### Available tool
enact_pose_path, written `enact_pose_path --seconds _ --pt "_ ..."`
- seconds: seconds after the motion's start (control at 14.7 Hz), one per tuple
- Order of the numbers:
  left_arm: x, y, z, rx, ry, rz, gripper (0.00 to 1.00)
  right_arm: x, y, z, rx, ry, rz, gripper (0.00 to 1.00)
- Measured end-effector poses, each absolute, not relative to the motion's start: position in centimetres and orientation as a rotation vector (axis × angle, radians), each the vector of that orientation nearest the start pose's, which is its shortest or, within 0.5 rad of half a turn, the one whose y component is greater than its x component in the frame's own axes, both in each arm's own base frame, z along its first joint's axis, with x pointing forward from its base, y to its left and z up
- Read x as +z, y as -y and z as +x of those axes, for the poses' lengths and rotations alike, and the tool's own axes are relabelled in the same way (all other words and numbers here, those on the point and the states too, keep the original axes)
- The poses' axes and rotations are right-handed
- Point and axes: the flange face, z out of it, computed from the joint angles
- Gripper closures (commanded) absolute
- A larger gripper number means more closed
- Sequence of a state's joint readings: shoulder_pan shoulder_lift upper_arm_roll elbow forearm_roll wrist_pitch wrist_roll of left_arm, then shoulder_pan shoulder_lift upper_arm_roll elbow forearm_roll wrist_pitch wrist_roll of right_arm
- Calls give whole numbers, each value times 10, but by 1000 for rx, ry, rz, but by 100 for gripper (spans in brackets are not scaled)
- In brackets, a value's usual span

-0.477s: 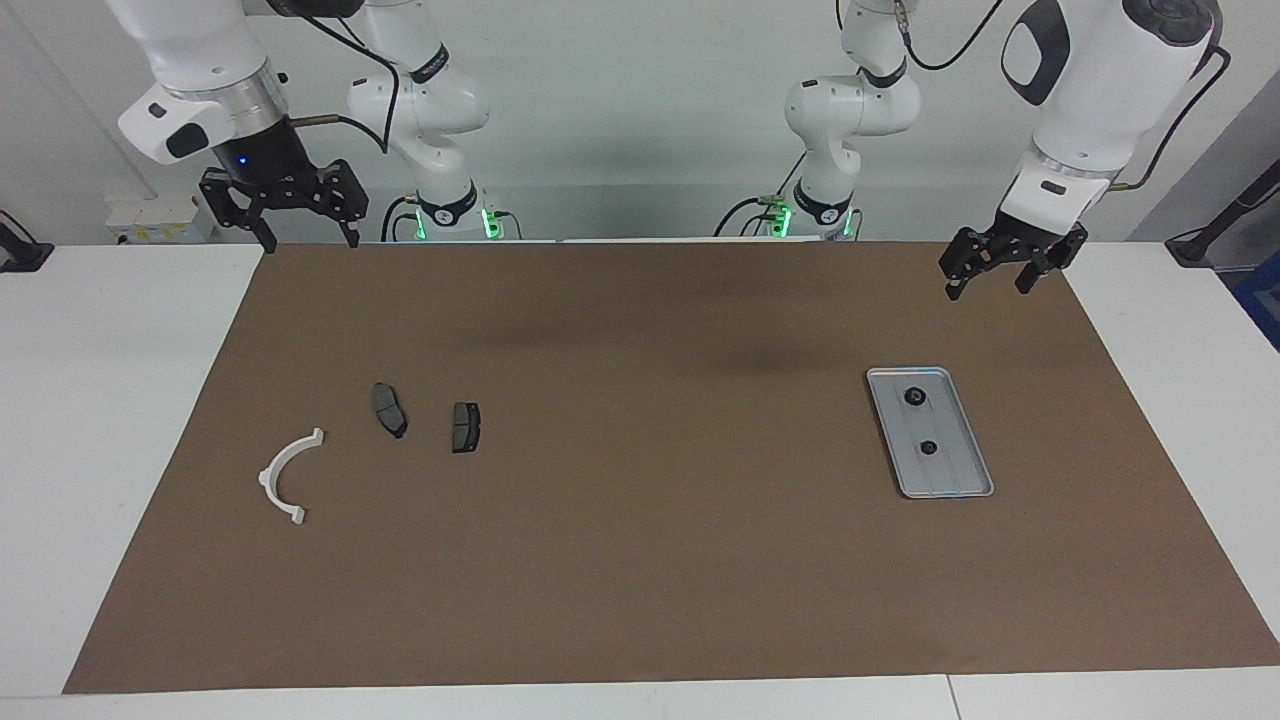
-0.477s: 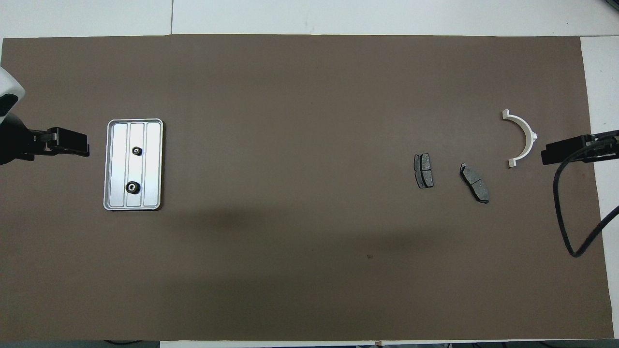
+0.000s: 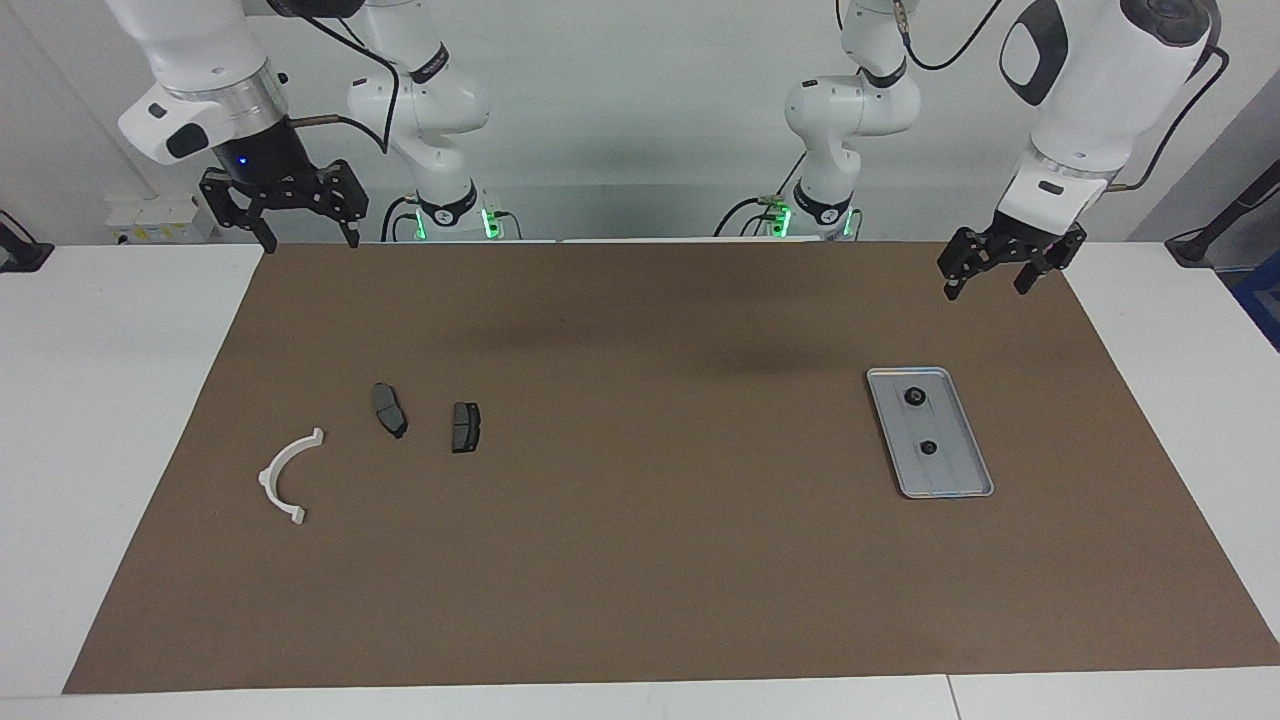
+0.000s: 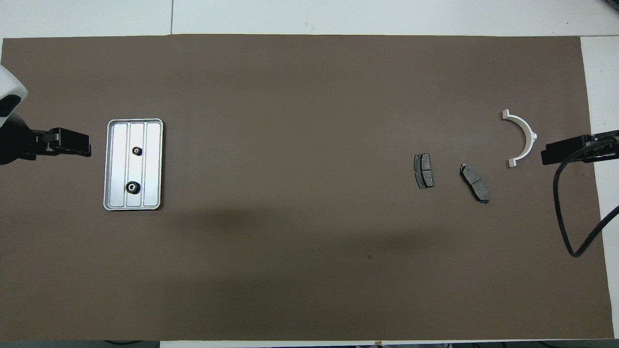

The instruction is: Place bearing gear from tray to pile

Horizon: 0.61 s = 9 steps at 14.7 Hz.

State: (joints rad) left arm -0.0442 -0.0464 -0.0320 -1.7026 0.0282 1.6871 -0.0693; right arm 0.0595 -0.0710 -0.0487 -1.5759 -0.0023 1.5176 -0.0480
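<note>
Two gears [image 3: 921, 422] in tray [image 3: 960, 478] (grippers empty)

In the overhead view the left pincer [image 4: 72, 142] shows only as a dark block seen edge-on beside the tray [image 4: 112, 164]; its arm is cut off by the picture's edge. The right pincer [image 4: 563, 150] is likewise edge-on, with its arm cut off. The 2 gears [image 3: 913, 397] [image 3: 928, 447] in the tray are too small for teeth to be made out clearly, but their bores show in the overhead view. The desk [image 3: 120, 400] runs off each side of the facing view.
</note>
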Motion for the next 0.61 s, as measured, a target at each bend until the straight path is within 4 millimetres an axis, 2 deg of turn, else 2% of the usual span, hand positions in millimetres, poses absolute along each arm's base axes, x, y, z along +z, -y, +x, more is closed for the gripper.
enact_pose_path --seconds 0.2,0.34,0.61 --pt "596 39 548 -55 15 -3114 0 656 -4 527 -20 92 -3139 0" --pt "588 37 551 -102 29 -3116 0 656 -4 527 -20 92 -3139 0" --pt "530 36 549 -141 28 -3117 0 656 -4 527 -19 92 -3139 0"
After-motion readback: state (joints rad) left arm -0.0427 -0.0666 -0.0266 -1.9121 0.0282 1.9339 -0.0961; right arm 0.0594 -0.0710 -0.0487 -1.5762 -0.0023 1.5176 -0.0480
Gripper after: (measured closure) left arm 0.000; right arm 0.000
